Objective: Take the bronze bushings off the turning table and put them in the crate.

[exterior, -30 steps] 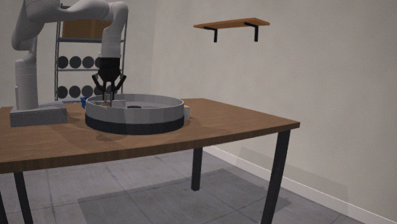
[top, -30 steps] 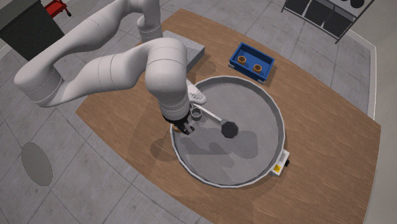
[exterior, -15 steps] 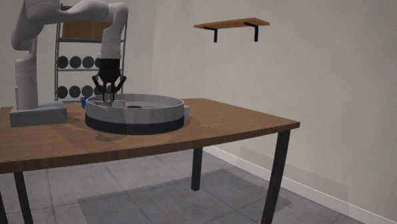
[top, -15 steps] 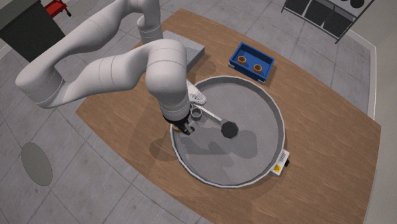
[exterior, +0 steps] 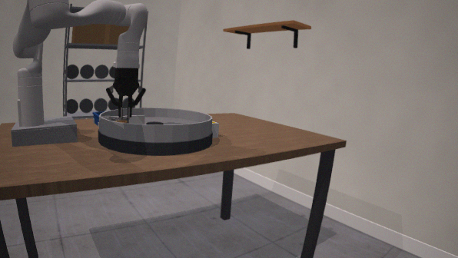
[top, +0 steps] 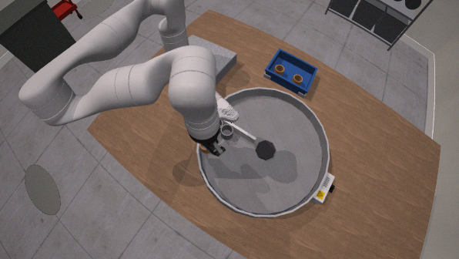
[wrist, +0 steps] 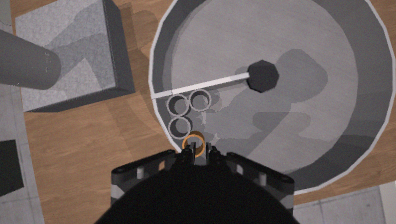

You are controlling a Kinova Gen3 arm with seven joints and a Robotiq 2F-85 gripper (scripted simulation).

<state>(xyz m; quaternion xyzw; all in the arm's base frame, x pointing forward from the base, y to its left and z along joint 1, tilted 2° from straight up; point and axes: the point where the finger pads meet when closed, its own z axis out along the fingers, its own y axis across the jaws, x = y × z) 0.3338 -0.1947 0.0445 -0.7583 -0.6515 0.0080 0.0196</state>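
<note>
The turning table (top: 285, 119) (exterior: 173, 132) (wrist: 330, 125) holds one bronze bushing (top: 204, 149) (exterior: 122, 121) (wrist: 192, 133) by its rim wall. Three steel bushings stand beside it in the wrist view: one (wrist: 167, 105) by the white bar, one (wrist: 210, 101) to its right, one (wrist: 169, 128) nearest the bronze one. My gripper (top: 218, 150) (exterior: 124, 117) (wrist: 200, 148) points down, slightly open, its fingertips low on either side of the bronze bushing's right wall; contact is unclear. The blue crate (top: 286, 85) (exterior: 96, 118) holds two bronze bushings, one left (top: 279, 72) and one right (top: 297, 82).
A white bar (top: 242, 131) (wrist: 210, 83) runs from the rim to the dark hub (top: 265, 149) (wrist: 262, 76). The table's raised wall surrounds the bushings. The grey robot base block (top: 227, 63) (exterior: 44, 132) (wrist: 75, 75) stands beside the turning table. A white control box (top: 323, 188) sits at the rim.
</note>
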